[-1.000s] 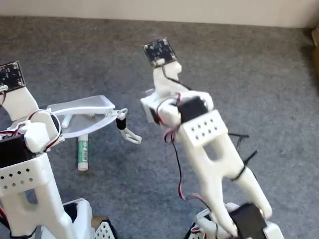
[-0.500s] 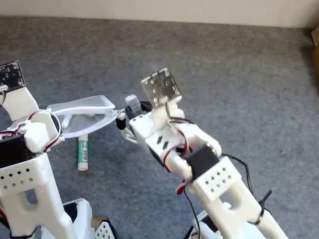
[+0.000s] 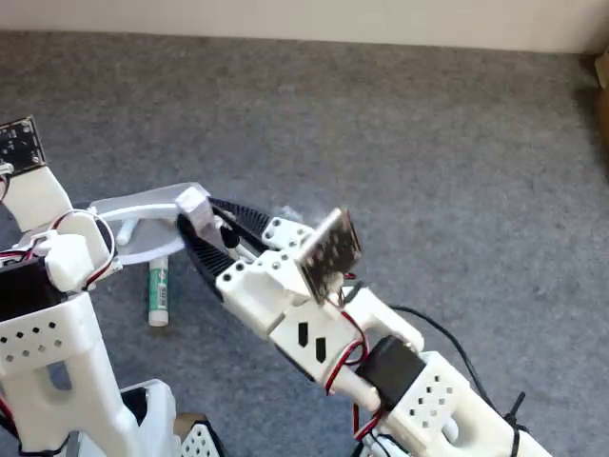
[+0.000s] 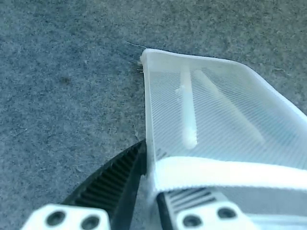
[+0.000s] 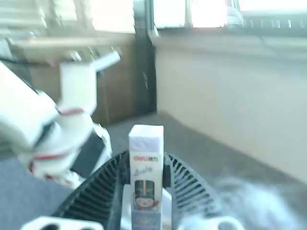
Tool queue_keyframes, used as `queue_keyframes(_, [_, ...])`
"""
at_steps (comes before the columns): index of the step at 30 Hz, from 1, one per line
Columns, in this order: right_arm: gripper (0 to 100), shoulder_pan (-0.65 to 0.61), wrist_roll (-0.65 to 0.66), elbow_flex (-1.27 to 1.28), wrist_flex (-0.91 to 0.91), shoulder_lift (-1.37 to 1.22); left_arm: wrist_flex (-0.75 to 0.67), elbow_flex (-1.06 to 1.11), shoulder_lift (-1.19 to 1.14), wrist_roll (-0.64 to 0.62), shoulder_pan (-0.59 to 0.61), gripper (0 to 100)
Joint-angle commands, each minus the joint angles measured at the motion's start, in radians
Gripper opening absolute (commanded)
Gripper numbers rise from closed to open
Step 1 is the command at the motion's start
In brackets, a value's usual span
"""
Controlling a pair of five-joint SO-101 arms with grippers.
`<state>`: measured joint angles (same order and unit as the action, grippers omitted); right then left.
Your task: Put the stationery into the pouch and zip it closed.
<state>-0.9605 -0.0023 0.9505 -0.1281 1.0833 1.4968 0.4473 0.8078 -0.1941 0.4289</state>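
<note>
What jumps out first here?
The right tool clamps a small white box, poised at one end of the translucent pouch. The left tool grips that pouch by its edge. A green-and-white stick lies on the grey carpet near the pouch.

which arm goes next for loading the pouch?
Right. The right gripper holds a small white box at the pouch; the left gripper is shut on the pouch's edge.

Bright backlight, seemingly daylight, from windows.
</note>
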Motion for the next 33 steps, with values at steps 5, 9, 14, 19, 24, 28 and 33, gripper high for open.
queue_keyframes(5, [0.5,-0.093,-0.003,0.015,0.328,-0.004,-0.02,-0.025,0.004,0.008,0.022,1])
queue_keyframes(9, [0.5,-0.087,-0.003,0.012,0.384,-0.128,-0.02,-0.025,0.004,0.008,0.022,1])
queue_keyframes(14, [0.5,-0.071,-0.003,0.016,0.544,-0.295,-0.02,-0.025,0.004,0.008,0.022,1])
queue_keyframes(19, [0.5,-0.035,-0.003,0.018,0.639,-0.433,-0.02,-0.025,0.004,0.008,0.024,1])
queue_keyframes(24, [0.5,-0.028,-0.003,0.021,0.679,-0.509,-0.02,-0.025,0.004,0.008,0.024,1])
queue_keyframes(28, [0.9,-0.028,-0.003,0.022,0.679,-0.545,-0.02,-0.025,0.004,0.008,0.024,1])
queue_keyframes(33, [1.1,-0.033,-0.003,0.068,0.679,-0.526,-0.02,-0.025,0.004,0.008,0.024,1])
